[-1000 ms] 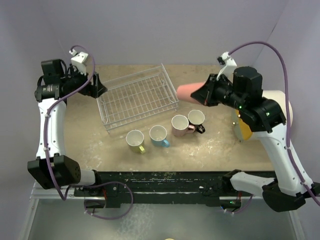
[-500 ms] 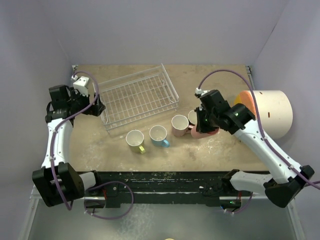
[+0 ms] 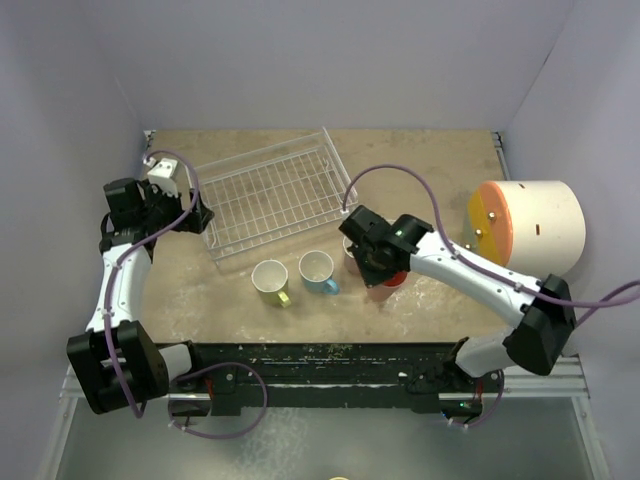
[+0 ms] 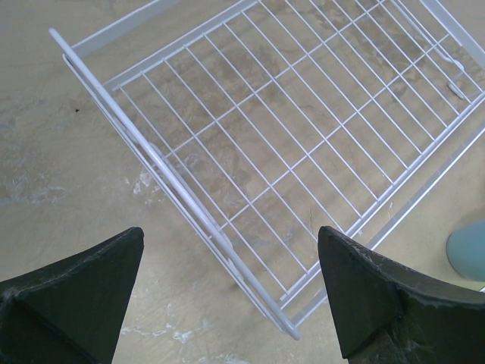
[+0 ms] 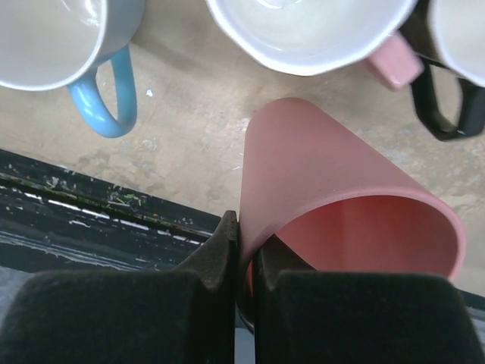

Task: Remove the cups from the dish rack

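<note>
The white wire dish rack (image 3: 275, 200) stands with no cups in it; it fills the left wrist view (image 4: 303, 136). My left gripper (image 3: 196, 213) is open at its left end, its jaws either side of the rack's corner (image 4: 227, 250). My right gripper (image 3: 372, 262) is shut on the wall of the coral-red cup (image 5: 333, 205), held low just in front of the pink cup (image 5: 311, 30) and black cup (image 5: 455, 53). The coral-red cup shows under the arm (image 3: 385, 285). The yellow-green cup (image 3: 270, 279) and light blue cup (image 3: 318, 269) stand upright on the table.
The big cream cylinder with an orange-yellow face (image 3: 528, 225) lies at the right. The table's black front edge (image 5: 91, 220) is close below the coral-red cup. Purple walls enclose the table.
My right arm has swung toward the table's front edge and down, carrying the coral-red cup from beside the black cup to in front of the pink cup. My left gripper has shifted slightly.
</note>
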### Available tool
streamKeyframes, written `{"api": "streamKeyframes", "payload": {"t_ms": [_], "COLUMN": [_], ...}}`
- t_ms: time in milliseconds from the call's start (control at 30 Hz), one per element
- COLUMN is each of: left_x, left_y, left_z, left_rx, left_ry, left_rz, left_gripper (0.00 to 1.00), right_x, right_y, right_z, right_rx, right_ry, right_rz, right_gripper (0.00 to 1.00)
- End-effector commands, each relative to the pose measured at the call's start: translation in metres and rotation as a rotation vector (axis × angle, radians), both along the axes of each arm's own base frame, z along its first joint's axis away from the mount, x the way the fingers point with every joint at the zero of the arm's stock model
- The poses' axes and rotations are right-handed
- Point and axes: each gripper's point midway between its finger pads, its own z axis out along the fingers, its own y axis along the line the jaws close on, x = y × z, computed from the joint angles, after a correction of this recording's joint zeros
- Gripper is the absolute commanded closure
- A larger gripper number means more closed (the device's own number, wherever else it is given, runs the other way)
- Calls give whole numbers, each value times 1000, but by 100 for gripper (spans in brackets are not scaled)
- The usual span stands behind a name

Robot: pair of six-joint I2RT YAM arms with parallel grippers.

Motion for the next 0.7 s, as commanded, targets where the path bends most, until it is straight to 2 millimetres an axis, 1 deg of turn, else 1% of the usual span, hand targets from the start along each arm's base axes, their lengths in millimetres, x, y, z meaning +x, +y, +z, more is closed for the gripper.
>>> {"api": "streamKeyframes", "payload": {"t_ms": [0, 233, 433, 500, 533, 567, 633, 667], "left_x": [7, 3, 4, 2, 0, -1, -1, -2], "left_y": [-4, -6, -5, -6, -7, -7, -6, -5], "left_z": [17, 13, 7, 0, -4, -7, -13, -17], "left_rx": [-11, 9, -16, -18, -14, -6, 5, 4], "left_ry": [-87, -139, -137, -129, -129, -130, -130, -127], "left_rz": [-15, -30, 3, -5, -13, -17, -17, -6], "left_gripper": [1, 1, 1, 1, 1, 1, 1, 1], "right_x": [1, -10, -10, -10, -10, -10, -9, -9], "right_y": [8, 12, 12, 11, 10, 10, 11, 11], "right_z": [-7, -33, -43, -44, -44, -43, -42, -40], "right_rx": [-29, -75, -89, -91, -93, -92, -83, -77], "right_ry": [-26, 23, 30, 27, 24, 21, 15, 10], "right_rz": [12, 42, 42, 35, 31, 29, 25, 22], "right_gripper": [100, 100, 100, 99, 89, 84, 78, 72]}}
